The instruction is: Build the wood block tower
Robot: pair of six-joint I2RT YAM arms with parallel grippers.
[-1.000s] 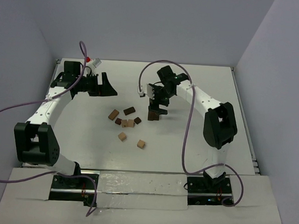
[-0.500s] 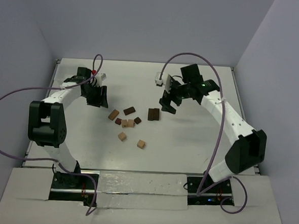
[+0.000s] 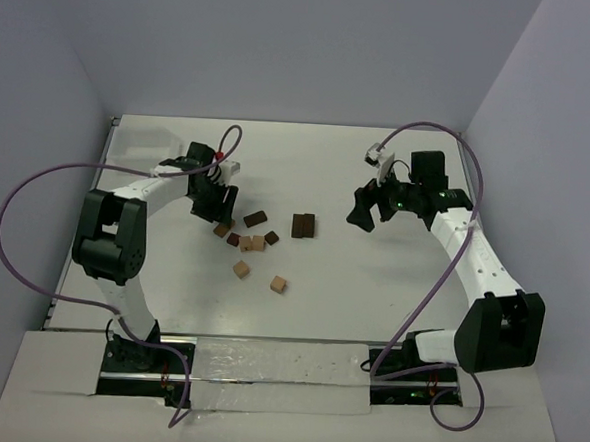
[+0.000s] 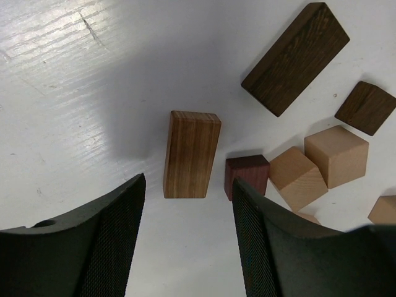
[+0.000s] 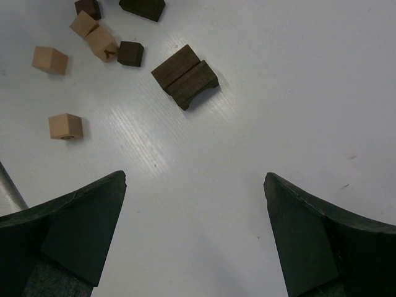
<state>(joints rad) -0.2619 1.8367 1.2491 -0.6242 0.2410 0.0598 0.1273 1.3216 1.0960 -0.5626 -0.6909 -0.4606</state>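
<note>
Wood blocks lie scattered mid-table. My left gripper [image 3: 216, 202] [image 4: 189, 185] hangs open over the cluster's left side. A mid-brown oblong block [image 4: 192, 154] [image 3: 222, 229] lies just ahead of its fingertips, with nothing between the jaws. To its right lie a dark red cube [image 4: 247, 176], two tan cubes [image 4: 297, 178] and a long dark block [image 4: 295, 59]. Two dark brown blocks [image 3: 303, 226] [image 5: 185, 75] lie side by side, one layer high. No tower is in view. My right gripper [image 3: 364, 213] [image 5: 195, 179] is wide open over bare table, to the right of that pair.
Two single tan cubes [image 3: 240, 269] [image 3: 278, 283] lie nearer the arm bases. White walls close the table at the back and sides. Purple cables loop above both arms.
My left gripper came down to the block cluster, its jaws narrower than before. My right gripper drew back to the right, away from the dark pair, still wide open.
</note>
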